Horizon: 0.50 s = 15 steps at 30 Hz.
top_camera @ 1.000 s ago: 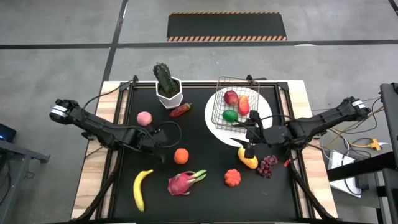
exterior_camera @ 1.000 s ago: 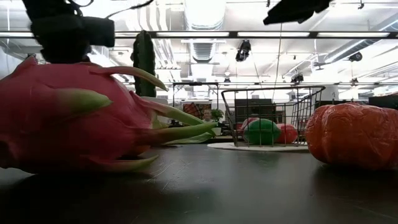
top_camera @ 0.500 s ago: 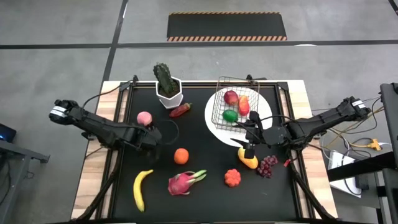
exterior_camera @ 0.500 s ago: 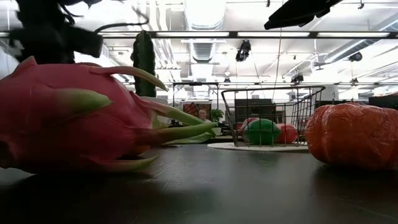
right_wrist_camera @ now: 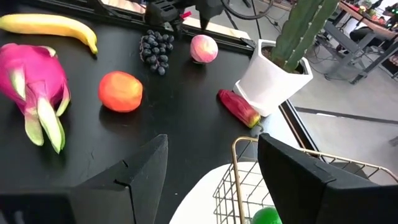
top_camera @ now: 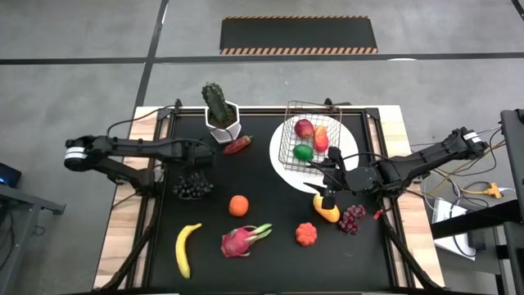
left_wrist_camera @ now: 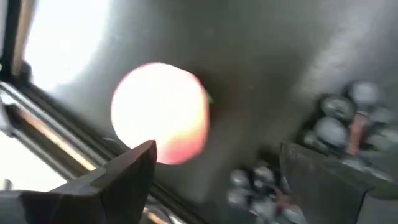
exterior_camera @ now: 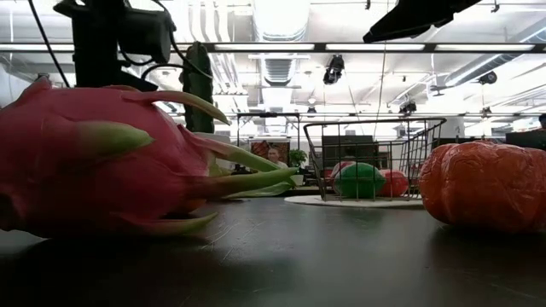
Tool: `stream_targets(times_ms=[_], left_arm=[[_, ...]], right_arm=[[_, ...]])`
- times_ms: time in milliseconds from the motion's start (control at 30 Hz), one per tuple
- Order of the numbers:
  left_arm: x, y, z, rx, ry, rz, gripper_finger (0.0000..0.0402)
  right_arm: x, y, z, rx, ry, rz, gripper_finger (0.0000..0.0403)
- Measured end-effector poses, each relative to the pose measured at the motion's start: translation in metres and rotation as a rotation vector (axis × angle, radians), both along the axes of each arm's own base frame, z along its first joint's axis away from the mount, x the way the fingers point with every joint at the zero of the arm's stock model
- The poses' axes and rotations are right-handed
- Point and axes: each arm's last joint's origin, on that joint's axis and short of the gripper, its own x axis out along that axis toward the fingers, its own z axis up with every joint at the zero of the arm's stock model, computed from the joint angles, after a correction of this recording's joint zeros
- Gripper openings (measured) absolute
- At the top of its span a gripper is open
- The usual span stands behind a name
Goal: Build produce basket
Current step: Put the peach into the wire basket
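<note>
Two spread fingers of the left gripper [left_wrist_camera: 211,180] frame the peach [left_wrist_camera: 160,112], suggesting a pickup; the right gripper [right_wrist_camera: 211,168], jaws apart and empty, waits beside the basket [top_camera: 309,135].

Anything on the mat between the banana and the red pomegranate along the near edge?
Yes: in the high view the pink dragon fruit lies between the banana and the pomegranate, touching neither.

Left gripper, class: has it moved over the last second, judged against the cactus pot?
Yes. The left gripper has moved toward the cactus pot, now over the peach.
</note>
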Motion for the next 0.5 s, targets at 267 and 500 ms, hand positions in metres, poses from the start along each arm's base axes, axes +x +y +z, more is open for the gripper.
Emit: stream_targets(times_ms=[267,500], left_arm=[[-0.005,0.02,-0.004,0.117,0.025,0.054,0.032],[-0.005,0.027,-0.014,0.1,-0.012,0.107,0.032]], right_arm=[[0.0,0.0,0.0,0.029,-0.01,-0.013,0.0233],[0.001,0.0,0.001,0.049,-0.025,-0.02,0.0233]])
